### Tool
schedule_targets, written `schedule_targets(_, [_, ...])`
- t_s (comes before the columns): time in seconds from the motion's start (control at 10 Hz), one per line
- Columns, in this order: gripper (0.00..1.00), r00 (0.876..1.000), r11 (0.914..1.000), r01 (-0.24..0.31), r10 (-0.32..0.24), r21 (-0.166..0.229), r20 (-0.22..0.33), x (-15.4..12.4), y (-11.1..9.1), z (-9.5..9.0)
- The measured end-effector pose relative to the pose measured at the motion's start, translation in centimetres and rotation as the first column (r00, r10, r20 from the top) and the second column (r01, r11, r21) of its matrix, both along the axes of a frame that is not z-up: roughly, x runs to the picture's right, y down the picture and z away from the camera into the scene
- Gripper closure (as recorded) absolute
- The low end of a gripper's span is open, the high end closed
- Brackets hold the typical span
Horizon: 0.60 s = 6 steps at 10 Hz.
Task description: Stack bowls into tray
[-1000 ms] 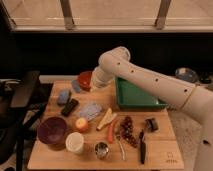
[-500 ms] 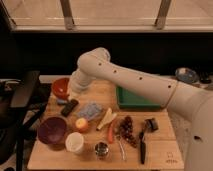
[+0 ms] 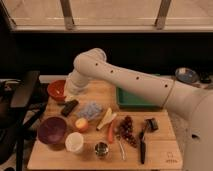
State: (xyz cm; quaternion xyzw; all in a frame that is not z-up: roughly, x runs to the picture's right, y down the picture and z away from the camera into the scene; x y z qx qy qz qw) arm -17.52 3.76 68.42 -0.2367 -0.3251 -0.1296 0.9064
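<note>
Orange-red bowl (image 3: 56, 89) is clamped at its rim by the closed gripper (image 3: 66, 94), at table (image 3: 162, 150) left-rear; green tray (image 3: 136, 105) well apart.

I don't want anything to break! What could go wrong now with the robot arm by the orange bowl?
The orange-red bowl hangs in the air near the wooden table's left edge, with the gripper shut at its right rim; a nudge might push it off. The green tray is well off to the right, so the bowl could slip on the way. The white cup stands right beside the purple bowl and might tip when that bowl is fetched.
</note>
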Motion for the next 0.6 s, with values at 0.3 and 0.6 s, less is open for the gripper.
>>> schedule_targets(0.3, [1.0,0.999,0.9991,0.042,-0.041,-0.01,0.032,-1.2,2.0,0.2])
schedule_targets(0.6, [1.0,0.992,0.9962,0.087,-0.086,-0.006,0.097,-4.3,7.4,-1.6])
